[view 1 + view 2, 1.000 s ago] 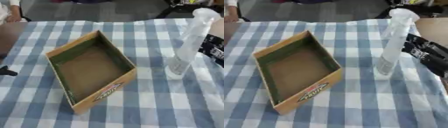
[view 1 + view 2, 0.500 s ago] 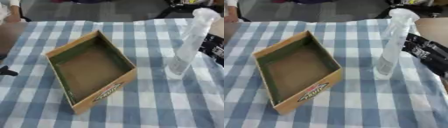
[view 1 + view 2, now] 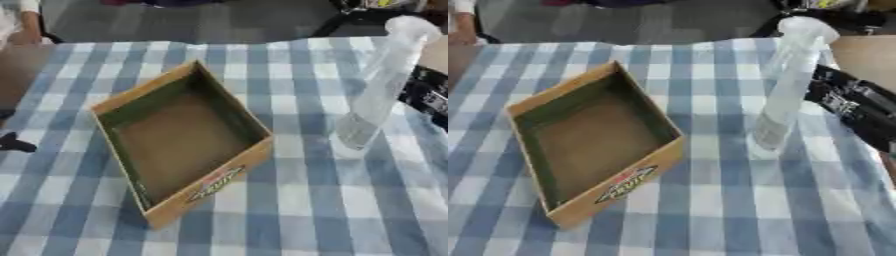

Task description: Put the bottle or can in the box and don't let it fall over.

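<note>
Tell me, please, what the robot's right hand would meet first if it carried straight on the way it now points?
Probably the clear bottle: the right hand reaches in from the right, just behind it. How near they are is unclear. The box lies farther left.

Table (image 3: 350, 210) covered in blue-and-white check. Box (image 3: 179, 142): tan outside, dark green inner walls, brown floor, red-and-green logo on one side. Bottle (image 3: 785, 85) clear, whitish. Right arm black.
</note>
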`<action>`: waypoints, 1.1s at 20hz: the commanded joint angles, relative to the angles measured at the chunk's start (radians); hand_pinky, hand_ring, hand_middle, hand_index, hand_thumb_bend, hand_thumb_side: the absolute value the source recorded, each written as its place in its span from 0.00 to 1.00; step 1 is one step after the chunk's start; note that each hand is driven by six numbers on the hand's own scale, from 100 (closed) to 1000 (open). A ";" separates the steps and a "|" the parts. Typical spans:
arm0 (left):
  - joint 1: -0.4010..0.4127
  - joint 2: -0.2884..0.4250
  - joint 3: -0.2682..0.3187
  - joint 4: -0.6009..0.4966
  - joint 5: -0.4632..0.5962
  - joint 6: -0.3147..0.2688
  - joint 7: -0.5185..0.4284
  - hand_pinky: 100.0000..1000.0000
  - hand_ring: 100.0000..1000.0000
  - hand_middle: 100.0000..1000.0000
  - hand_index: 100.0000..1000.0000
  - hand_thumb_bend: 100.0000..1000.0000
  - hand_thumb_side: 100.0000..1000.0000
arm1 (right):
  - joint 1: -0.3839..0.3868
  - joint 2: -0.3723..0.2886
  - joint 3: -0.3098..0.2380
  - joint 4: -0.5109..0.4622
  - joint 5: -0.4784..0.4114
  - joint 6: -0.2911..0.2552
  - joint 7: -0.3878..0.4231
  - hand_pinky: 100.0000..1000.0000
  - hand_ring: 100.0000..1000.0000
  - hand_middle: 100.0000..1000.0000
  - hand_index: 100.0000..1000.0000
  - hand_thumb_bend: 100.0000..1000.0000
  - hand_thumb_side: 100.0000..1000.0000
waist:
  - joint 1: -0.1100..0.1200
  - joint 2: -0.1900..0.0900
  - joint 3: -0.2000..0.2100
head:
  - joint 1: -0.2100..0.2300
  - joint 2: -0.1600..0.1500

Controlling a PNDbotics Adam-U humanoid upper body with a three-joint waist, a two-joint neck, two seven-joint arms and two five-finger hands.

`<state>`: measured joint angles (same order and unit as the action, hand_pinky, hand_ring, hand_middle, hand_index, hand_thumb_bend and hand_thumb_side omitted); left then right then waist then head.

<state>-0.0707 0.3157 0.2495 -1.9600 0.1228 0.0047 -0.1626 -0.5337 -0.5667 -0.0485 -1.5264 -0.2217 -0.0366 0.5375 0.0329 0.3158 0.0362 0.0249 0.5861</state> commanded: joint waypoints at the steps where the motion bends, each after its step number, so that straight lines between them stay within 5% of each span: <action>1: -0.004 0.013 0.005 -0.017 -0.006 -0.002 -0.004 1.00 0.56 0.89 0.97 0.00 0.72 | -0.022 -0.016 -0.003 -0.019 0.010 0.005 -0.001 0.99 1.00 1.00 1.00 0.00 0.62 | -0.002 -0.013 0.002 | 0.001 -0.012; 22: -0.003 0.012 0.007 -0.017 -0.003 0.001 -0.004 1.00 0.56 0.89 0.97 0.00 0.72 | -0.037 -0.009 0.008 -0.012 0.041 0.009 0.008 0.99 1.00 1.00 1.00 0.00 0.63 | -0.008 -0.018 0.008 | 0.002 -0.012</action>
<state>-0.0707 0.3155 0.2496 -1.9600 0.1226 0.0052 -0.1636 -0.5596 -0.5585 -0.0359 -1.5261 -0.1876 -0.0278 0.5433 0.0272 0.3159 0.0443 0.0248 0.5860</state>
